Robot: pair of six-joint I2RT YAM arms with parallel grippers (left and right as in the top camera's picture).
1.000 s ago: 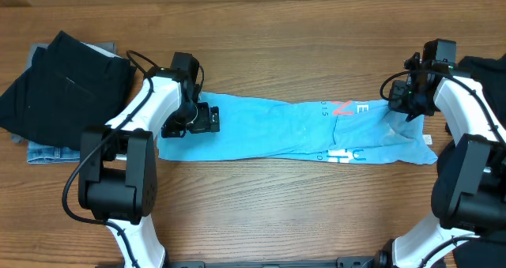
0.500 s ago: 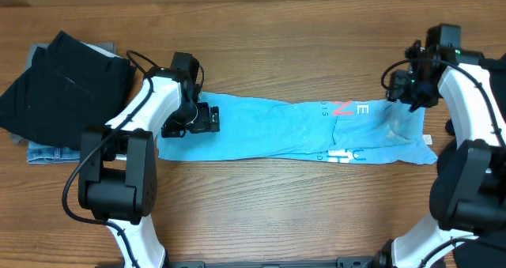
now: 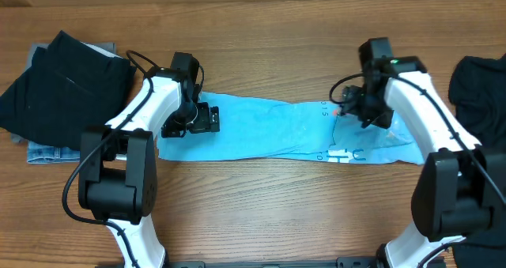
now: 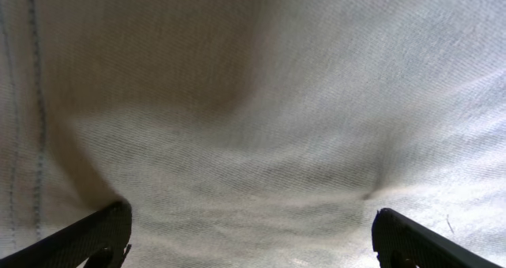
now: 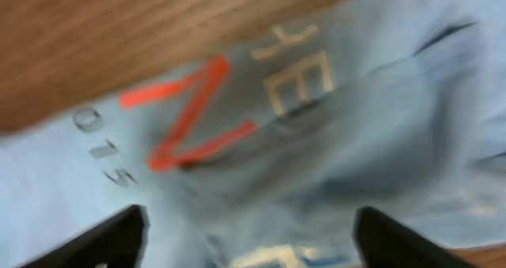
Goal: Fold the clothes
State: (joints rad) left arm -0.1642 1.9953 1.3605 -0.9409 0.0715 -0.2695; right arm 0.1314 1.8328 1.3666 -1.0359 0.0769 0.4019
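1. Light blue short-sleeved cotton T-shirt [image 3: 269, 130] lay folded into a long flat strip, running from under the left claw [image 3: 207, 119] to past the right claw [image 3: 352, 108].
2. Left claw sat over the strip's left end. In the left wrist view the left claw [image 4: 253, 248] had both fingertips [image 4: 99, 236] spread wide, with nothing pinched and only pale woven cloth [image 4: 253, 102] below, creased between them.
3. Right claw sat over the printed part, nearer the strip's right end. In the right wrist view the right claw [image 5: 253, 236] had its fingers [image 5: 111, 236] far apart and gripped nothing.
4. Red letter N print [image 5: 190, 114] was just ahead of the right claw, with pale letters [image 5: 304, 78] beside it; picture blurred. White logo print [image 3: 345, 154] was on the strip's near edge, below the right claw.
5. Brown wooden table [image 3: 253, 31] lay under everything and showed beyond the shirt edge ahead of the right claw [image 5: 118, 31].
6. Black folded garment [image 3: 63, 86] was well left of the left claw, on top of a blue denim piece [image 3: 47, 151].
7. Dark crumpled garment [image 3: 478, 82] was right of the right claw at the table edge, apart from the shirt.
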